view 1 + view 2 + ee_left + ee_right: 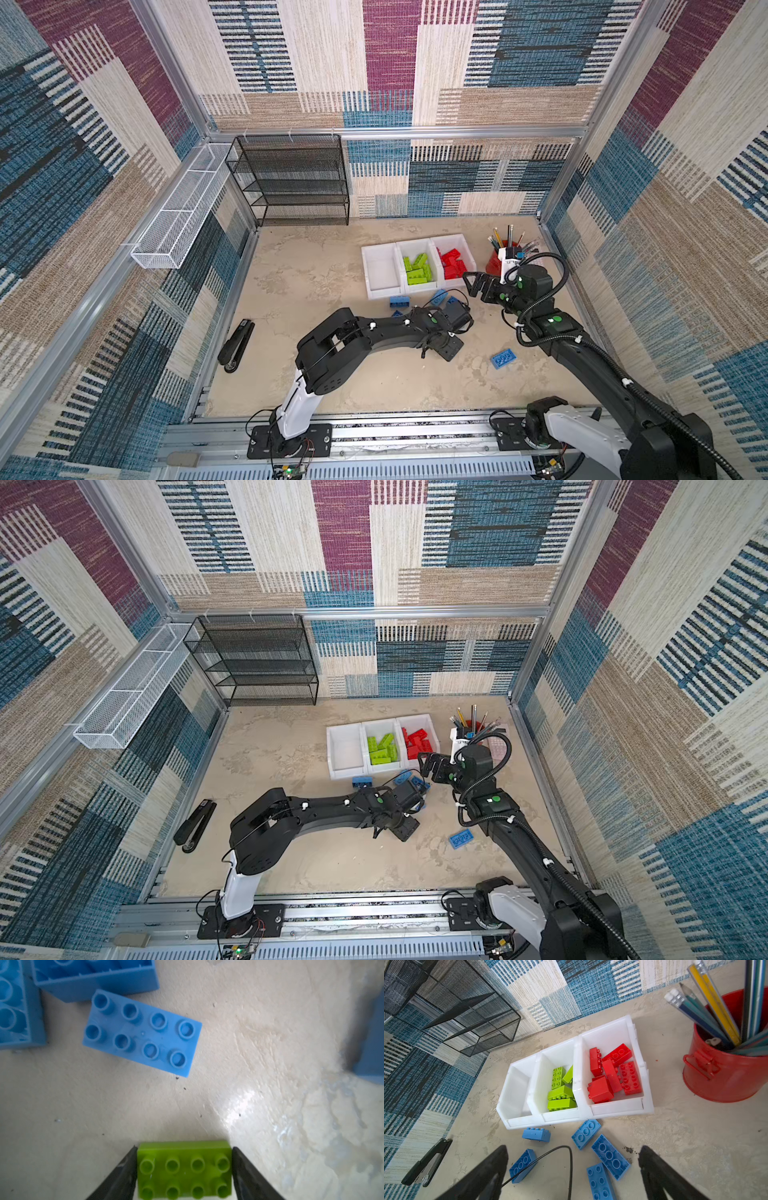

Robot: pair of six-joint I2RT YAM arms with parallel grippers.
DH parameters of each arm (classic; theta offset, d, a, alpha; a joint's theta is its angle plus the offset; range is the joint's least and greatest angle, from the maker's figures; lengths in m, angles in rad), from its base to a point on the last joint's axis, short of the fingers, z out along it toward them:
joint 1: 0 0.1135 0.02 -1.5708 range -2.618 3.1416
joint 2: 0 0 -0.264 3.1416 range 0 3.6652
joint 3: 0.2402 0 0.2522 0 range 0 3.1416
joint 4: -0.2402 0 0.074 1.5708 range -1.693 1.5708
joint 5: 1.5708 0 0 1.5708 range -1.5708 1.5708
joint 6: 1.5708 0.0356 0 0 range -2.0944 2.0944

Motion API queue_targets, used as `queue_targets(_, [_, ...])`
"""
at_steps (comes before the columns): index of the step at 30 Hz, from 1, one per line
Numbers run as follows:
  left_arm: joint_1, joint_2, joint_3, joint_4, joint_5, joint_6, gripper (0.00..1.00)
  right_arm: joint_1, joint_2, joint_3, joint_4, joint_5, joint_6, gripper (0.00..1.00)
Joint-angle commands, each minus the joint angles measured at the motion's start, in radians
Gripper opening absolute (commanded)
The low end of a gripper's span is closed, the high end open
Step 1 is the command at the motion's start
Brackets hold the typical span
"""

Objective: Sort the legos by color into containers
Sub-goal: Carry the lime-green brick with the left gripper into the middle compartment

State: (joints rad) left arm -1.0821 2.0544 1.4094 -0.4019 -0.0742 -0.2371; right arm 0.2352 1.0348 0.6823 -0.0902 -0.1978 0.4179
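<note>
Clamping the lime green studded plastic brick (pixel 184 1169) by its short ends on the table (pixel 270 1043), the left claw (pixel 184 1148) should lift straight and clear the lip of the middle white plastic bin (pixel 556 1053) (right claw (pixel 573 1148) gapes, empty).

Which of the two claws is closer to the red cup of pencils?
Right. The right gripper hovers open beside the red cup; the left gripper sits farther off near the blue bricks, closed on a green brick.
</note>
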Motion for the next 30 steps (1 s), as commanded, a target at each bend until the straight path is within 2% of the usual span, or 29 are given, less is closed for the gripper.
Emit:
queue_targets(1, [0.001, -0.029, -0.021, -0.028, 0.003, -0.016, 0.67, 0.0, -0.005, -0.002, 0.037, 0.012, 0.009, 0.99])
queue_targets(10, [0.038, -0.151, -0.032, -0.062, -0.02, -0.022, 0.66, -0.001, -0.016, -0.053, 0.068, -0.029, 0.035, 0.99])
queue_targets(19, [0.169, -0.257, 0.011, -0.143, 0.013, 0.013, 0.66, 0.0, -0.015, -0.187, 0.156, -0.088, 0.083, 0.99])
queue_targets(24, [0.254, -0.236, 0.11, -0.196, 0.042, 0.026, 0.65, 0.0, -0.018, -0.25, 0.2, -0.102, 0.096, 0.99])
queue_targets(30, [0.323, -0.146, 0.259, -0.244, 0.051, 0.053, 0.65, 0.0, 0.011, -0.29, 0.232, -0.134, 0.076, 0.99])
